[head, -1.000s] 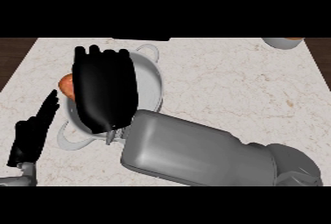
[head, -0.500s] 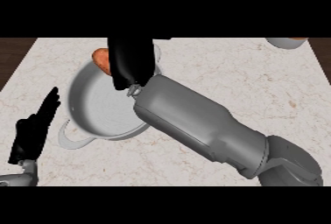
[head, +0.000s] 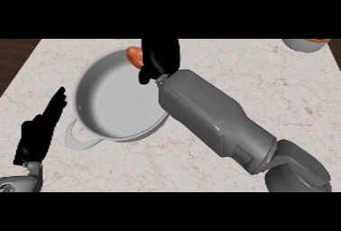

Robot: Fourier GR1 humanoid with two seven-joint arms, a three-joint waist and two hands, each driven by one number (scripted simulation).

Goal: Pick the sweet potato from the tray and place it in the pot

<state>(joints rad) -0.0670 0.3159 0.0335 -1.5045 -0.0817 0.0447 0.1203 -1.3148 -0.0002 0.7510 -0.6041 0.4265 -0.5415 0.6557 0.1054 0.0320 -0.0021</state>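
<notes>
The right forearm [head: 213, 119] comes in from the lower right corner and slants up and to the left across the counter [head: 266, 76], ending at the far rim of the pot [head: 117, 106]. The right hand [head: 160, 56] is turned so its back faces up, its fingers curled round the sweet potato [head: 135, 56], of which only an orange end shows at the hand's left side. Hand and sweet potato sit over the pot's upper right rim, near the counter's far edge; whether the sweet potato touches the rim cannot be told. The pot is a wide grey vessel with a handle at its lower left, standing on the left half of the counter, its inside bare. The left hand [head: 41, 131] rests at the left edge of the view, beside the pot's left wall, fingers straight and pointing up and slightly right, holding nothing. A round dish [head: 303, 43] shows partly at the top right corner.
</notes>
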